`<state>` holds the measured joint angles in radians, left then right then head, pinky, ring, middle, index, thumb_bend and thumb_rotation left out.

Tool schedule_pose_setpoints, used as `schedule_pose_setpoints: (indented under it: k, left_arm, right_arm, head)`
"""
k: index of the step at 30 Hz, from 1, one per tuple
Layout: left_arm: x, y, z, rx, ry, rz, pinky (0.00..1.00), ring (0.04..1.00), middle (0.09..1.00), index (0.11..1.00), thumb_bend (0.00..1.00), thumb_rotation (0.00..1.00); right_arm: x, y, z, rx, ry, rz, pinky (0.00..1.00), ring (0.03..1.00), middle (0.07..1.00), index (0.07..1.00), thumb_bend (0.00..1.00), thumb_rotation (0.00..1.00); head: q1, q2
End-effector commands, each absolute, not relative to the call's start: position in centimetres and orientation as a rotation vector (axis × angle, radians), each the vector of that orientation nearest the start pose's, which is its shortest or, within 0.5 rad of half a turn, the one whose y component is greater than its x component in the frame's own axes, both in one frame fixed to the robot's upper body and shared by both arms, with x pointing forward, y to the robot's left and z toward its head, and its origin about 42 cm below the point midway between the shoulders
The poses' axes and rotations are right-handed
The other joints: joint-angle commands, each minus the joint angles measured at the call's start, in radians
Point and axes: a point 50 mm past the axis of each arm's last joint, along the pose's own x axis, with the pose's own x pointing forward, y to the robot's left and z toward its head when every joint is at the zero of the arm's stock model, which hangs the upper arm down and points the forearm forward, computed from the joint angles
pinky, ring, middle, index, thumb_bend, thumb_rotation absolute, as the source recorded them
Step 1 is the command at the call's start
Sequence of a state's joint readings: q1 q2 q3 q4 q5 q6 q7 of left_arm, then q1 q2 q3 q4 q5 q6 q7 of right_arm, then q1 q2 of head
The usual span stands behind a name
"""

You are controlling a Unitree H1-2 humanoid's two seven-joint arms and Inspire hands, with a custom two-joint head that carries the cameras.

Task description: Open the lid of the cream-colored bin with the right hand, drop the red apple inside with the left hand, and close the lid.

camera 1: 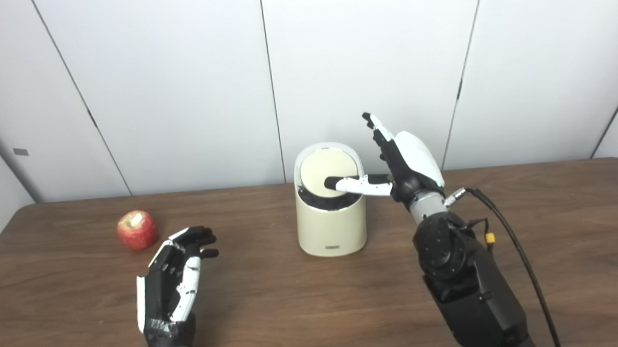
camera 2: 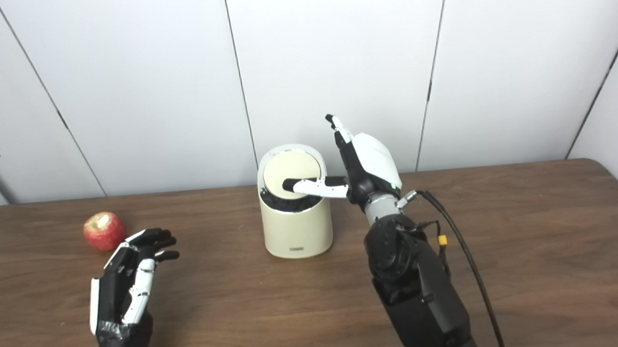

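Observation:
A cream-colored bin [camera 1: 332, 230] stands mid-table, its round lid [camera 1: 327, 168] tipped up at the back so a dark gap shows along the front rim. My right hand [camera 1: 402, 164] is open beside the bin's right side, fingers pointing up, with its thumb [camera 1: 354, 183] stretched left across the lid's front edge. The red apple [camera 1: 137, 229], pale at the top, lies on the table at the left. My left hand [camera 1: 175, 276] hovers open just right of and nearer than the apple, fingers slightly curled, holding nothing.
The wooden table [camera 1: 552, 246] runs to a white panelled wall behind. A black cable [camera 1: 510, 237] trails from my right wrist along the forearm. The table's right rear corner is rounded.

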<state>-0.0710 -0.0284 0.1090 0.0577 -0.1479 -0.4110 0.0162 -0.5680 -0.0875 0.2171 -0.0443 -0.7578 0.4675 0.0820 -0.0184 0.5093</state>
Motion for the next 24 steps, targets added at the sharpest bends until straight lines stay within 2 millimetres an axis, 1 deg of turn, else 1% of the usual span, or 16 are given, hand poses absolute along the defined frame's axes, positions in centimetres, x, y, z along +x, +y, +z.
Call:
schedule_pose_setpoints:
  k: [1, 3, 7, 13, 15, 19, 21, 24]
  left_arm:
    - [29.9, 21.8, 11.8, -0.190, -0.412, 0.136, 0.60, 0.678, 0.675, 0.651, 0.28, 0.39]
    - [29.9, 21.6, 11.9, -0.193, -0.409, 0.139, 0.59, 0.674, 0.671, 0.648, 0.28, 0.38]
    - [29.9, 21.4, 11.9, -0.196, -0.410, 0.148, 0.60, 0.673, 0.668, 0.645, 0.29, 0.37]
    - [29.7, 21.3, 12.0, -0.187, -0.402, 0.146, 0.61, 0.678, 0.674, 0.650, 0.29, 0.39]
    - [29.7, 21.3, 12.0, -0.189, -0.405, 0.143, 0.61, 0.680, 0.673, 0.651, 0.29, 0.39]
    - [29.6, 21.1, 12.0, -0.202, -0.402, 0.142, 0.60, 0.677, 0.670, 0.653, 0.30, 0.38]
    - [29.7, 21.1, 11.9, -0.200, -0.402, 0.144, 0.60, 0.674, 0.669, 0.651, 0.30, 0.37]
    - [29.7, 21.1, 11.9, -0.203, -0.399, 0.145, 0.59, 0.672, 0.670, 0.647, 0.29, 0.36]
  right_arm:
    - [42.5, -13.9, 30.4, -0.874, -0.308, -0.055, 0.79, 0.910, 0.956, 0.991, 1.00, 0.62]
    - [42.6, -13.8, 30.4, -0.884, -0.316, -0.054, 0.79, 0.905, 0.953, 0.998, 1.00, 0.63]
    - [42.9, -13.4, 30.2, -0.913, -0.322, -0.050, 0.83, 0.909, 0.958, 1.000, 1.00, 0.61]
    - [43.6, -13.4, 29.7, -0.924, -0.287, -0.055, 0.85, 0.921, 0.964, 1.000, 0.99, 0.59]
    - [43.8, -13.4, 29.5, -0.927, -0.281, -0.056, 0.86, 0.926, 0.964, 1.000, 0.97, 0.58]
    - [44.1, -13.6, 29.2, -0.935, -0.270, -0.063, 0.90, 0.946, 0.969, 0.996, 0.93, 0.59]
    - [44.3, -13.7, 29.0, -0.942, -0.264, -0.069, 0.90, 0.949, 0.967, 0.992, 0.92, 0.60]
    - [44.7, -13.9, 28.7, -0.958, -0.254, -0.077, 0.89, 0.947, 0.964, 0.990, 0.86, 0.58]
  head:
    - [0.000, 0.000]
    - [0.002, -0.001]
    - [0.005, -0.001]
    - [0.008, -0.001]
    - [0.010, -0.001]
    - [0.010, -0.002]
    - [0.011, -0.003]
    - [0.011, -0.006]
